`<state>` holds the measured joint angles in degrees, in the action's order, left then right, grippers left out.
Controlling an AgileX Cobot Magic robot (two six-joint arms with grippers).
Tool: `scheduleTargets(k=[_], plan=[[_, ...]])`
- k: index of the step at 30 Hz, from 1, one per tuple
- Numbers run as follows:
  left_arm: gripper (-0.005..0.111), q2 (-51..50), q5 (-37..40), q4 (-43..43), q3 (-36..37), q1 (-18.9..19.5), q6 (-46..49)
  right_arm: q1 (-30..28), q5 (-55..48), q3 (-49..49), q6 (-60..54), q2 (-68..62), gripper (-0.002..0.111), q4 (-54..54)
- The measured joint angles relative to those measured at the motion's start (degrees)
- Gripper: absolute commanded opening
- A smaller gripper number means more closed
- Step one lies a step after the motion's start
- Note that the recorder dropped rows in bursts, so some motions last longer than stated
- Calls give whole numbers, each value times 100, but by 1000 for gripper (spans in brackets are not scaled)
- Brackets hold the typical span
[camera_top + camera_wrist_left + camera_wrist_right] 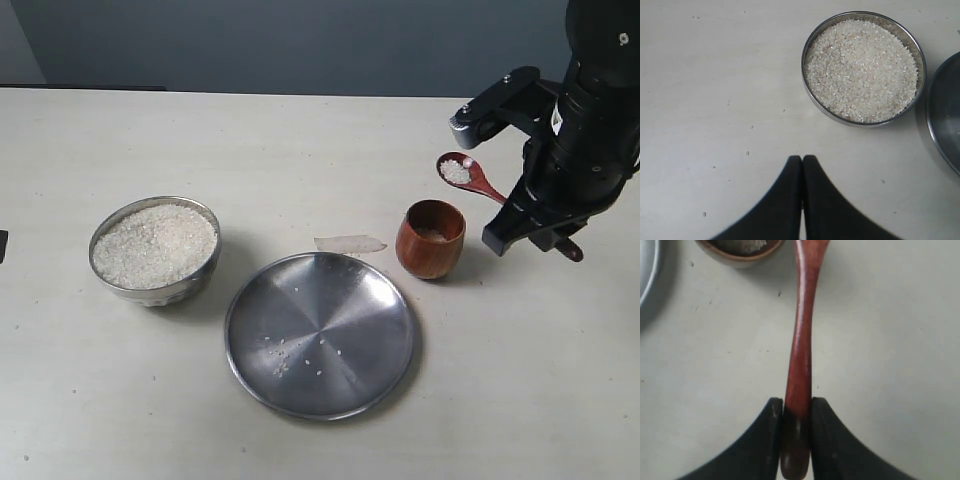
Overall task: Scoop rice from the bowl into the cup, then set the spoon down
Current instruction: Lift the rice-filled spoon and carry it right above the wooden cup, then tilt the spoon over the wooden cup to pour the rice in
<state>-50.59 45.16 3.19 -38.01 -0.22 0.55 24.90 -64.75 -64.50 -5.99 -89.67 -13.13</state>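
Note:
The steel bowl [155, 250] [864, 67] at the left is heaped with white rice [155, 243] [862, 70]. The wooden cup [430, 238] [740, 250] stands right of centre with a little rice at its bottom. My right gripper [535, 235] [797, 407] is shut on the handle of the wooden spoon [470, 178] [801, 355]. The spoon's head, carrying a small heap of rice, hangs in the air just beyond and above the cup. My left gripper [802, 160] is shut on nothing, over bare table near the bowl; the exterior view does not show it.
A wide flat steel plate [320, 335] [945, 120] lies in front of the cup, with a few stray grains on it. A small clear plastic scrap [350, 243] lies behind the plate. Small dark marks dot the table near the bowl.

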Motion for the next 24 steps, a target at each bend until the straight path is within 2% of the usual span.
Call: scheduleTargets(k=[15,24], plan=[[0,0,0,0,0,0,0,0,356,43,12,31,-1,302],[0,0,0,0,0,0,0,0,1265,873,12,434,-1,317]])
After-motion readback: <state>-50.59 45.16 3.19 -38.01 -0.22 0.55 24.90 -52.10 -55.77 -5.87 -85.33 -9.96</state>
